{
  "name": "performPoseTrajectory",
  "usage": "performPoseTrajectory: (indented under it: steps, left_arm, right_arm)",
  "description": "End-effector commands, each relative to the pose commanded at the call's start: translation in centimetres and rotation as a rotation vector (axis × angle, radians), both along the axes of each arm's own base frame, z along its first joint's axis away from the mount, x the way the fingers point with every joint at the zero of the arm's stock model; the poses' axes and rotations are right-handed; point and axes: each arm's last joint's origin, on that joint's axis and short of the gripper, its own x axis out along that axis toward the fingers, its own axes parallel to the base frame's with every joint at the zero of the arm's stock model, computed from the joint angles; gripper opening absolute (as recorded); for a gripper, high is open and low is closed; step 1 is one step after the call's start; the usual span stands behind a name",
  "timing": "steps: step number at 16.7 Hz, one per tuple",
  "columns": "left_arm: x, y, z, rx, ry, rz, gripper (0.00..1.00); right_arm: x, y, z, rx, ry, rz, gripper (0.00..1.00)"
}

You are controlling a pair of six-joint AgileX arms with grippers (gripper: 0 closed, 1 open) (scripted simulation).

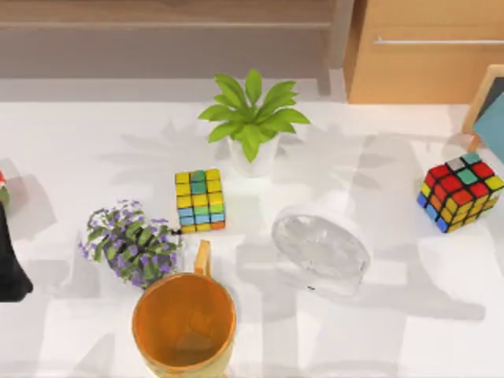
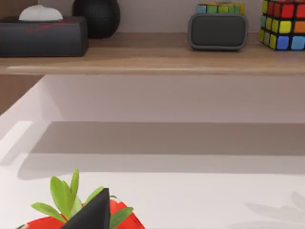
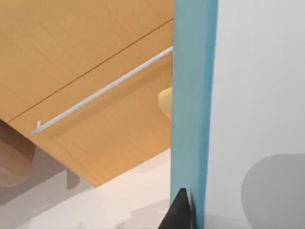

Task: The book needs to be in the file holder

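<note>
The book is a blue slab, tilted at the table's far right edge and cut off by the top view. In the right wrist view the book stands edge-on above the white table, and one dark fingertip of my right gripper presses against it. A brown-rimmed piece rises just behind the book; I cannot tell whether it is the file holder. My left arm rests at the table's left edge, with one black fingertip over a red strawberry.
A green potted plant stands at the back centre, with a pastel cube in front of it. Purple flowers, an orange mug and a clear round fan fill the front. A bright cube lies near the book. A wooden cabinet stands behind.
</note>
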Motion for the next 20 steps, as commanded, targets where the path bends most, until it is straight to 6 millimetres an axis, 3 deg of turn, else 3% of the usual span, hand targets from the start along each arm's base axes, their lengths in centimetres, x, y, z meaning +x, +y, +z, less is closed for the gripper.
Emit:
performPoseTrajectory:
  steps: [5, 10, 15, 20]
  left_arm:
    - [0.0, 0.0, 0.0, 0.000, 0.000, 0.000, 1.00]
    - [0.0, 0.0, 0.0, 0.000, 0.000, 0.000, 1.00]
    - [0.0, 0.0, 0.0, 0.000, 0.000, 0.000, 1.00]
    - [0.0, 0.0, 0.0, 0.000, 0.000, 0.000, 1.00]
  right_arm:
    - [-0.7, -7.1, -2.7, 0.278, 0.021, -0.322, 0.00]
    - [1.5, -12.7, -3.4, 0.557, -0.060, -0.474, 0.00]
    - [6.1, -16.2, -4.1, 0.789, -0.130, -0.432, 0.00]
    - [10.2, -17.6, -5.8, 0.932, -0.136, -0.351, 0.00]
